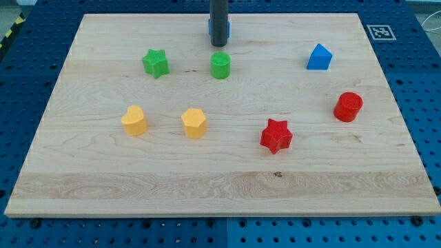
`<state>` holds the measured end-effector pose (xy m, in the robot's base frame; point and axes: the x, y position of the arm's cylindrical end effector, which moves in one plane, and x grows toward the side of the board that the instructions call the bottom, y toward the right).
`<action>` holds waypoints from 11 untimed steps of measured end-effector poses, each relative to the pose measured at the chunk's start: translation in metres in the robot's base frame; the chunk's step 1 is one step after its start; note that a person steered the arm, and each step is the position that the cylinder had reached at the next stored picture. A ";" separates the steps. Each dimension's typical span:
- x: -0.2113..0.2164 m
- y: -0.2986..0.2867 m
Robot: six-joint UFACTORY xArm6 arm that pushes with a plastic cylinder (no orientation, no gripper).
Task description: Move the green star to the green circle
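The green star (156, 63) lies on the wooden board toward the view's upper left. The green circle (220, 66) stands to its right, about a hand's width away, apart from it. My tip (219, 45) is at the end of the dark rod that comes down from the view's top centre. It sits just above the green circle in the view, a small gap from it, and well to the right of the green star. A blue block (211, 27) is mostly hidden behind the rod.
Two yellow blocks (134, 120) (194, 122) sit at left centre. A red star (276, 135) is at lower centre right, a red cylinder (349, 107) at the right, and a blue house-shaped block (319, 57) at upper right. The board's edge (220, 212) runs along the bottom.
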<state>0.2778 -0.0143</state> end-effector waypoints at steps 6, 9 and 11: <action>0.048 -0.145; 0.074 -0.020; 0.073 0.044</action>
